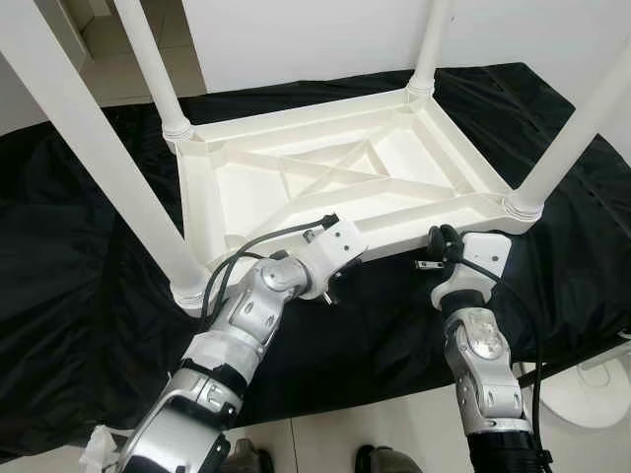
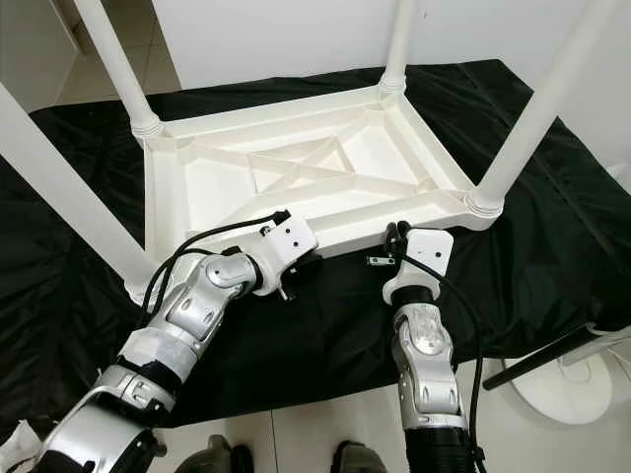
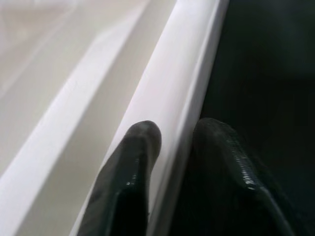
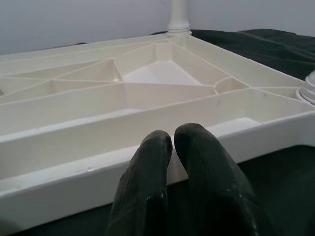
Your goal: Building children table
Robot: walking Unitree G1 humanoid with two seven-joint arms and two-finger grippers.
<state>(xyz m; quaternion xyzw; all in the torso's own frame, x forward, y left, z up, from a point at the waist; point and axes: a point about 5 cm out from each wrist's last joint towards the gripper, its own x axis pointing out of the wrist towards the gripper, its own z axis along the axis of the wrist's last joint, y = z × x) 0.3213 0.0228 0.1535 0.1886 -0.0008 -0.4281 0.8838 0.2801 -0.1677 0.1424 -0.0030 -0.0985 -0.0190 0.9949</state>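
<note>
The white plastic children's table [image 1: 325, 175] lies upside down on a black cloth, its four legs pointing up: near left leg [image 1: 99, 158], far left leg [image 1: 153, 69], far right leg [image 1: 429, 44], near right leg [image 1: 572, 128]. My left gripper [image 3: 174, 135] is at the table's near rim [image 1: 394, 222], one finger on the white edge and one on the outer side, partly open. My right gripper [image 4: 173, 140] sits just before the same rim, further right, its fingers shut together with nothing between them.
The black cloth [image 1: 99, 325] covers a low surface under the table and hangs toward the tiled floor. A white round base [image 1: 592, 389] and a dark rod [image 2: 552, 355] stand at the lower right. A white wall is behind the table.
</note>
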